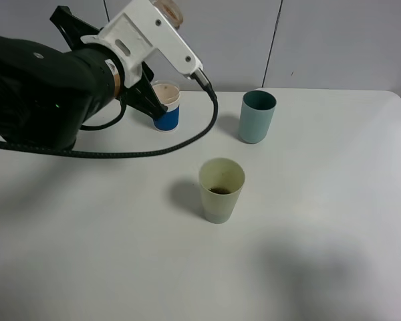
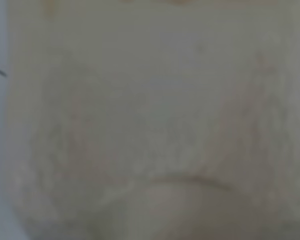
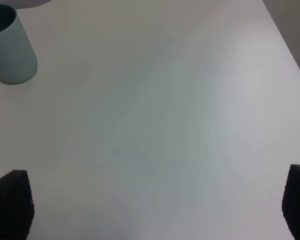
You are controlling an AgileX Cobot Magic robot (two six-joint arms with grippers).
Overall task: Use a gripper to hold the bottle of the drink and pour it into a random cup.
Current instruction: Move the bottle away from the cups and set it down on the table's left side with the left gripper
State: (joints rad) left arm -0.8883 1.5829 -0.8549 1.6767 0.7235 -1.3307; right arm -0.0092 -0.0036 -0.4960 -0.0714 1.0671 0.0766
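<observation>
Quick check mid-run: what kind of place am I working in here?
Probably a robotics lab test bench: a plain white table, grey wall panels behind it, and a yellow-green cup, a teal cup and a blue-sleeved cup set out.

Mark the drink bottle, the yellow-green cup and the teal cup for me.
bottle of the drink (image 1: 175, 12), exterior high view, tan neck end near the picture's top edge.
yellow-green cup (image 1: 220, 204), exterior high view, outer wall.
teal cup (image 1: 256, 126), exterior high view, outer wall.
</observation>
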